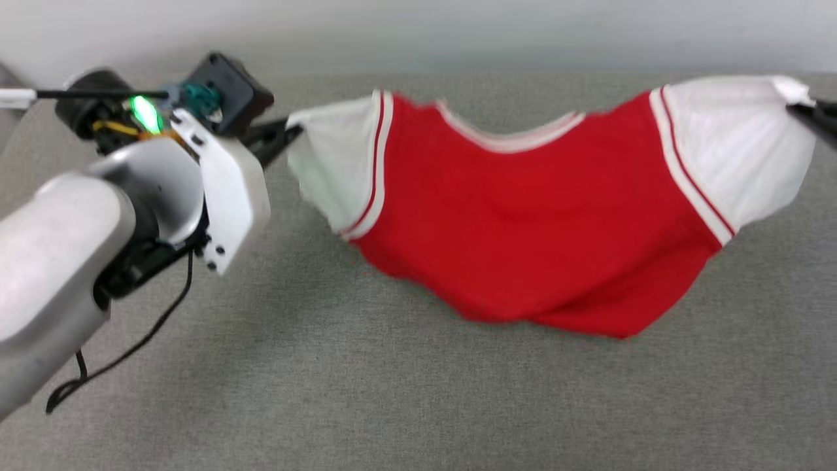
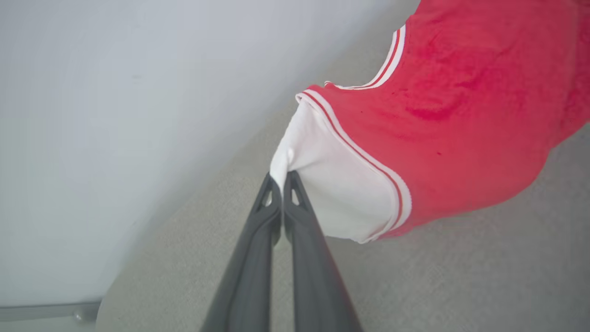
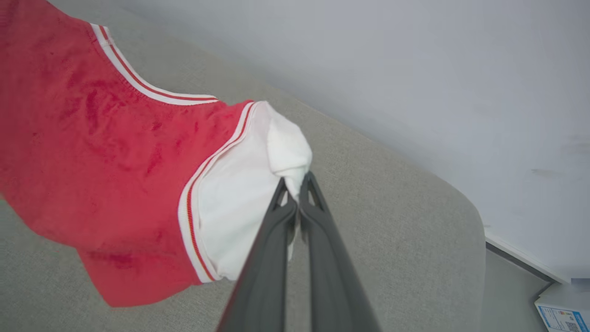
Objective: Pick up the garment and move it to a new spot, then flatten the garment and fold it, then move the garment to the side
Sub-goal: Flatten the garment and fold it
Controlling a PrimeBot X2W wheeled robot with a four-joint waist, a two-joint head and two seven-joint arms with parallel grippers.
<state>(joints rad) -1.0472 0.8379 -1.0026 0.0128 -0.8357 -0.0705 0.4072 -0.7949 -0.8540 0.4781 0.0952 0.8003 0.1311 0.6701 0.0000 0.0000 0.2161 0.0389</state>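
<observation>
Red and white cloth hangs in the air: it is a soft short-sleeved jersey shirt [image 1: 536, 222] with a red body, white sleeves, and thin red-and-white stripes where the sleeves join. It is stretched wide above the grey woven table top [image 1: 327, 392], and its middle sags down like a hammock. In the head view it sits a little toward 2 o'clock from the middle of the picture. The side that shows is plain red. The neck hole, with its white and red trim, is at 12 o'clock, near the pale wall [image 1: 418, 26]. The bottom edge droops toward 6 o'clock, and I cannot tell if it touches the table top. At 9 o'clock from the jersey shirt is the left gripper [image 1: 288, 134]. Its two long dark fingers are pressed together and pinch the tip of one white sleeve. At 3 o'clock, by the picture's edge, is the right gripper [image 1: 811, 114]. Its fingers are pressed together too and pinch the bunched end of the other white sleeve. The shiny silver forearm [image 1: 59, 261] of the left arm fills the 8 o'clock corner. A small green light [image 1: 145, 112] glows on its wrist, and a thin black cable [image 1: 147, 335] loops down from it. In the right wrist view, a white box with a blue label [image 3: 560, 313] lies at 5 o'clock, past the table top's edge.
</observation>
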